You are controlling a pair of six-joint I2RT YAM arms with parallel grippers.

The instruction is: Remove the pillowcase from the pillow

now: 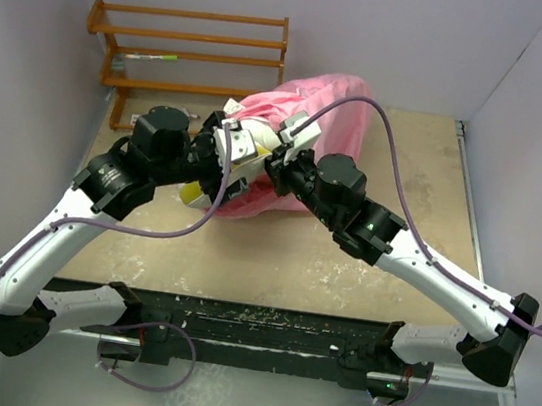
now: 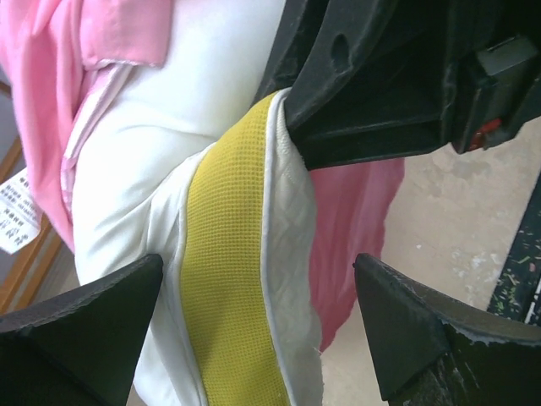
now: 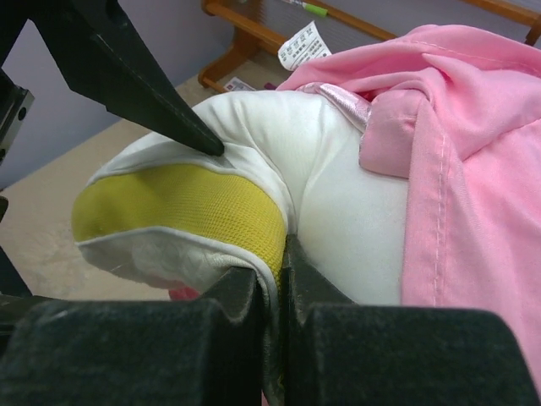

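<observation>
The right gripper (image 3: 283, 254) is pinching the yellow mesh edging (image 3: 194, 207) of the plump cream-white quilted pillow (image 3: 338, 186), its jaws pressing almost together on the exposed corner. The left gripper (image 2: 258, 271) is standing wide open, its two fingers straddling that same corner without clamping it. One fingertip (image 3: 190, 127) is sitting right at the white piping above the yellow band. The glossy pink fabric pillowcase (image 3: 473, 169) is bunching over the far part of the pillow, beyond both grippers. The pillow is held up above the beige counter (image 1: 342, 274), in front of a wooden rack (image 1: 188, 40).
</observation>
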